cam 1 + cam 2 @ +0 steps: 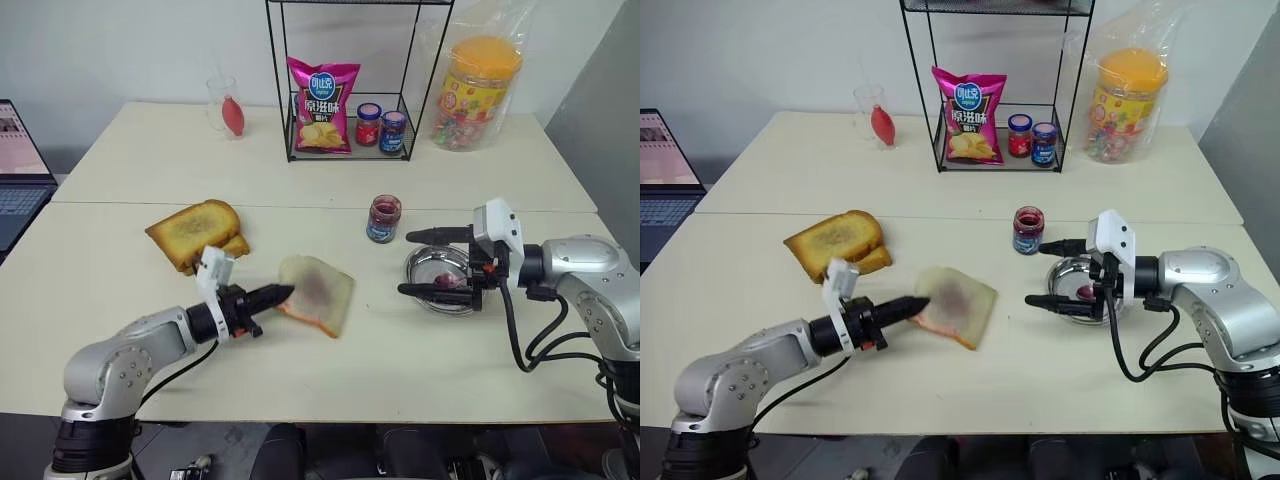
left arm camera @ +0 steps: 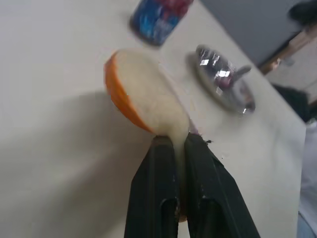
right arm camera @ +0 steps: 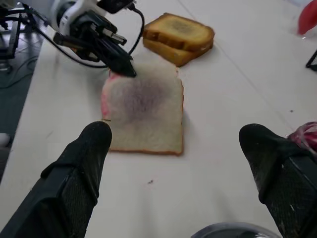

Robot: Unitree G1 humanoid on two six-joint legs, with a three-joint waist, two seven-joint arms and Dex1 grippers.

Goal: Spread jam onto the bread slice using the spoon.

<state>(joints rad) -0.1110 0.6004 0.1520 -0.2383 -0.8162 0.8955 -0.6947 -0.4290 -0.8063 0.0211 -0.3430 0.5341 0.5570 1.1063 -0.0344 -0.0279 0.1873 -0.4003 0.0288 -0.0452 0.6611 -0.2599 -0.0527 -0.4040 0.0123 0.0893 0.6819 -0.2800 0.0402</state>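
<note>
The pale bread slice (image 1: 320,292), with a purplish jam stain at its centre, is held up off the table in front of me. My left gripper (image 1: 281,294) is shut on its left edge, and the left wrist view shows the crust pinched between the black fingers (image 2: 158,178). The open jam jar (image 1: 383,218) with a blue label stands behind and to the right of the slice. My right gripper (image 1: 420,263) is open and empty, with its fingers over the left rim of the round metal plate (image 1: 428,262). The spoon (image 2: 239,74) rests in that plate, where a red smear shows.
Two toasted slices (image 1: 195,233) are stacked left of the bread. At the back, a wire rack (image 1: 345,120) holds a chip bag and two lidded jars. A candy jar (image 1: 478,92) stands at its right, a glass (image 1: 226,104) at its left. A laptop (image 1: 20,175) sits at the far left.
</note>
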